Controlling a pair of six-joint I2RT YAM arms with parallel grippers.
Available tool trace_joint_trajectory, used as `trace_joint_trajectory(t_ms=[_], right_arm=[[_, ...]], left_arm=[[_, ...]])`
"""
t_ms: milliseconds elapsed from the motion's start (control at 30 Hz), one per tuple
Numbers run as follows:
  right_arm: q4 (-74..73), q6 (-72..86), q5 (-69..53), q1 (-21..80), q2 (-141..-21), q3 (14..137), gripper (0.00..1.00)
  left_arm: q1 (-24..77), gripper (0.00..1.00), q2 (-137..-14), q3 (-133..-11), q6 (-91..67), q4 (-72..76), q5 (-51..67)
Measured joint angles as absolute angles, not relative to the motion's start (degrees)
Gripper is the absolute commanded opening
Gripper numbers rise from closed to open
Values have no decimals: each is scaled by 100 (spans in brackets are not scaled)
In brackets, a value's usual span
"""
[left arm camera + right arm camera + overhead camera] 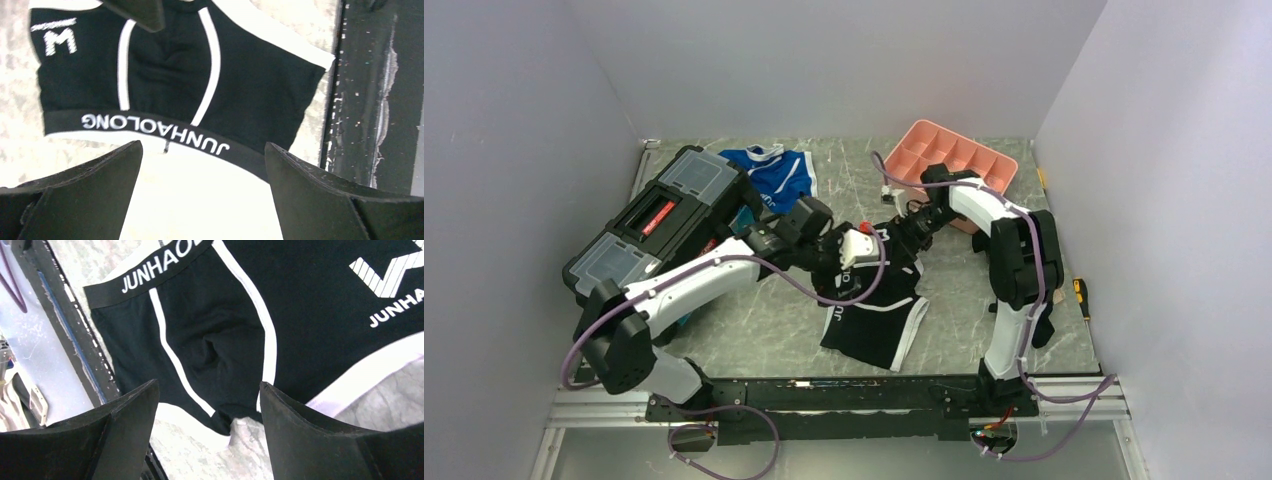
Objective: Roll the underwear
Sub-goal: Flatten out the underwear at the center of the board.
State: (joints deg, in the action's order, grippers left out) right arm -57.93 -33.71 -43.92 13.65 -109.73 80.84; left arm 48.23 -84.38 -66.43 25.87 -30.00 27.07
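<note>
The black underwear [876, 312] lies spread flat on the tabletop [754, 335], in the middle toward the near edge. The left claw [202, 150] and right claw [207, 385] both hang over it, jaws spread wide, gripping nothing.

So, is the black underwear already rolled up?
No, the underwear lies spread out flat, its waistband and legs in plain view.
</note>
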Motion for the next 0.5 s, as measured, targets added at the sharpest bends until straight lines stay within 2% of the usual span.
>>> trace_joint_trajectory(t_ms=[233, 500], right_arm=[[-5658, -3142, -4042, 1481, -11749, 8180, 75], [-5712, -2934, -3645, 1490, -11893, 8525, 78]], left_arm=[[4167, 99, -7909, -6420, 2587, -2998, 2615], [3616, 99, -7441, -6156, 2582, -3000, 2499]])
